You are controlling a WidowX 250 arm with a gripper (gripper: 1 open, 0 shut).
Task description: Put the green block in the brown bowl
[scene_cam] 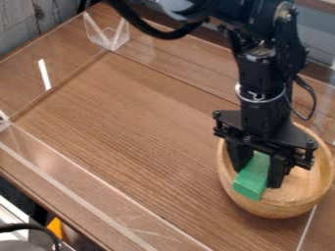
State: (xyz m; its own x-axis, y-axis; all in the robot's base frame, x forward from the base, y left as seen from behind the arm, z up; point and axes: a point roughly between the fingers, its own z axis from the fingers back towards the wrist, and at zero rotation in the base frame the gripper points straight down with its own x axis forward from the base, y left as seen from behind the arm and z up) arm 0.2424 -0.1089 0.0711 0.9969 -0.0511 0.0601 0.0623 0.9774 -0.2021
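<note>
The green block [252,178] is a bright flat bar, tilted, with its lower end over the brown bowl's near left rim. The bowl is a round light wooden one at the right front of the table. My gripper [263,169] points straight down over the bowl, with its black fingers either side of the block's upper part, shut on it. The fingers hide part of the block. I cannot tell whether its lower end touches the bowl's rim.
The dark wood tabletop [131,118] is fenced by low clear plastic walls [78,186] along the front and left. A clear plastic bracket [108,34] stands at the back left corner. The bowl sits close to the table's right edge.
</note>
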